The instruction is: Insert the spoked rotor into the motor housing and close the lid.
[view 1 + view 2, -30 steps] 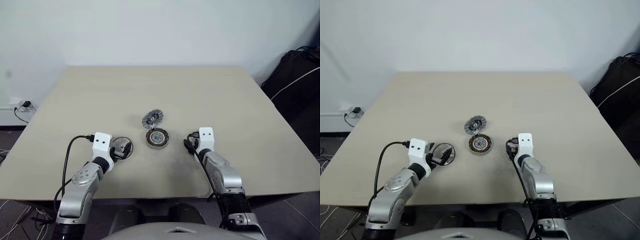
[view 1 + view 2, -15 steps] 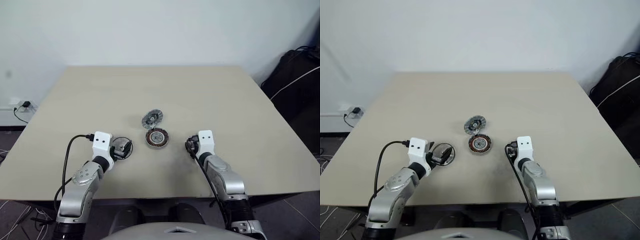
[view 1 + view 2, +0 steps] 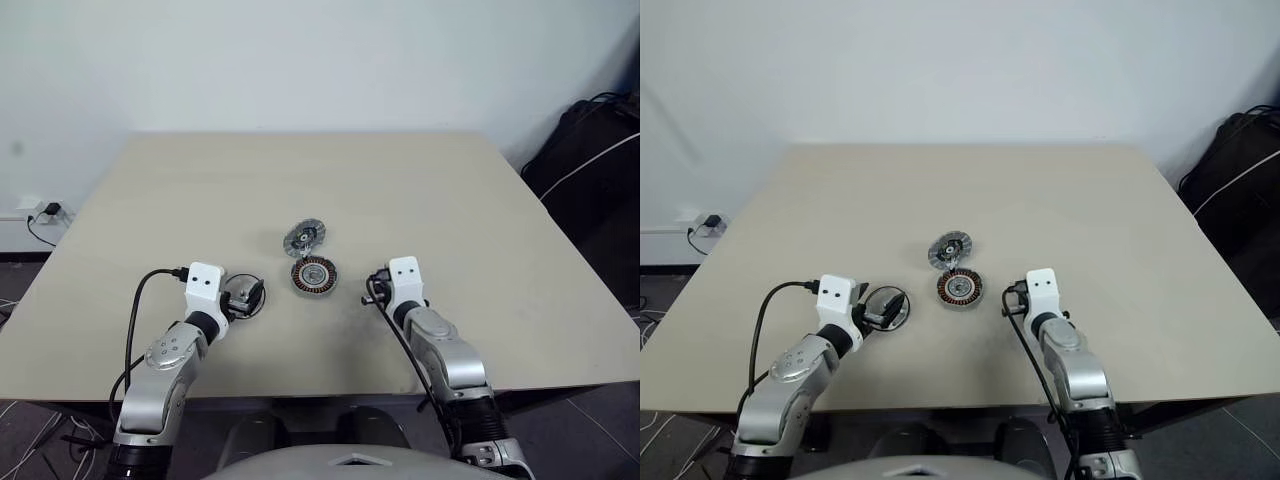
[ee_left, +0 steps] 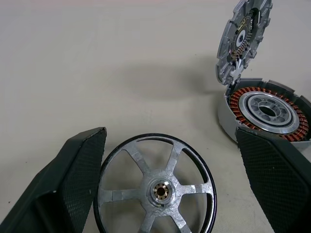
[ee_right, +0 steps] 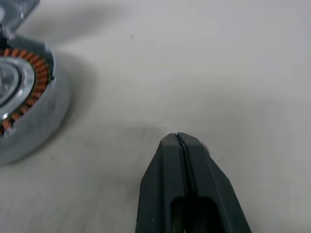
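Observation:
The spoked rotor (image 4: 155, 187) lies flat on the table, a silver wheel with a dark rim, between the wide-open fingers of my left gripper (image 3: 246, 294). The fingers stand either side of it and are not closed on it. The motor housing (image 3: 314, 275) sits at the table's middle, its copper windings (image 4: 291, 128) exposed. Behind it the lid (image 3: 304, 237) stands tilted up on edge, its inner side showing. My right gripper (image 5: 181, 141) rests just right of the housing (image 5: 19, 97), shut with nothing between its fingers.
The beige table (image 3: 450, 190) has free room all around the parts. A black bag (image 3: 590, 150) with a white cable lies off the table's right edge. A socket with a black plug is on the wall at the left.
The right gripper's fingers have closed from part open to fully shut, holding nothing. The left gripper and the parts have stayed put.

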